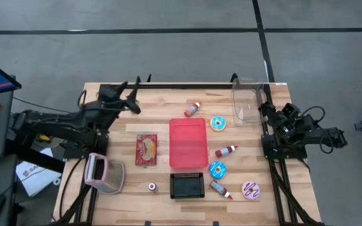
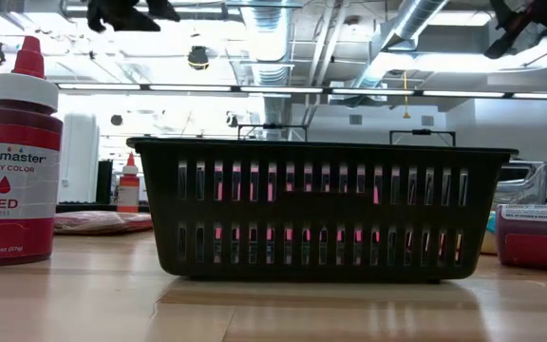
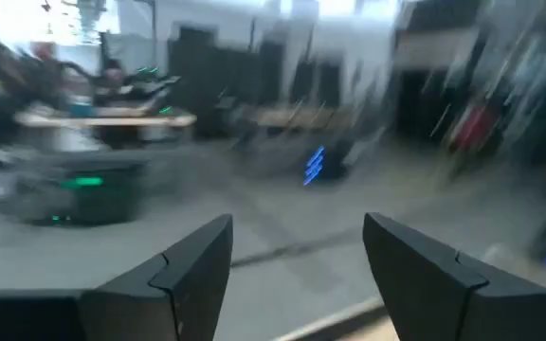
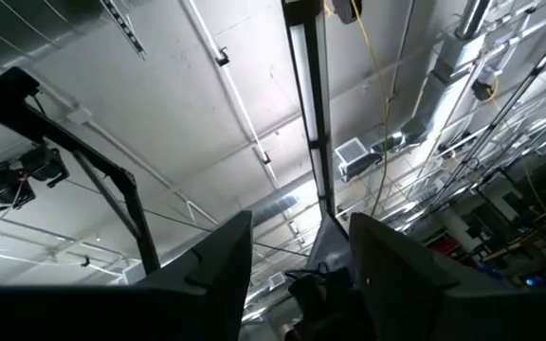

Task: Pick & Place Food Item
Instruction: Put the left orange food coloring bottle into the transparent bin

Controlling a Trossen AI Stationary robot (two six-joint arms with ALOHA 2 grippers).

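Observation:
Two blue-iced donuts (image 1: pixel 218 123) (image 1: pixel 217 169) and a pink one (image 1: pixel 251 189) lie flat on the wooden table, right of a red tray (image 1: pixel 188 143). A red snack packet (image 1: pixel 146 149) lies left of the tray. A black slotted basket (image 1: pixel 187 186) (image 2: pixel 321 209) stands at the near edge. My left gripper (image 1: pixel 131 94) (image 3: pixel 297 256) is raised over the far left of the table, open, with nothing between its fingers. My right gripper (image 4: pixel 300 256) is folded back at the right edge (image 1: pixel 268 113), tilted up at the ceiling, open and empty.
An upright red food-colour bottle (image 1: pixel 152 186) (image 2: pixel 12 161) stands left of the basket. Other small bottles (image 1: pixel 193 108) (image 1: pixel 227 151) (image 1: pixel 220 189) lie around the tray. A clear container (image 1: pixel 247 107) stands at the far right, and a pink-grey object (image 1: pixel 104 172) lies at the near left.

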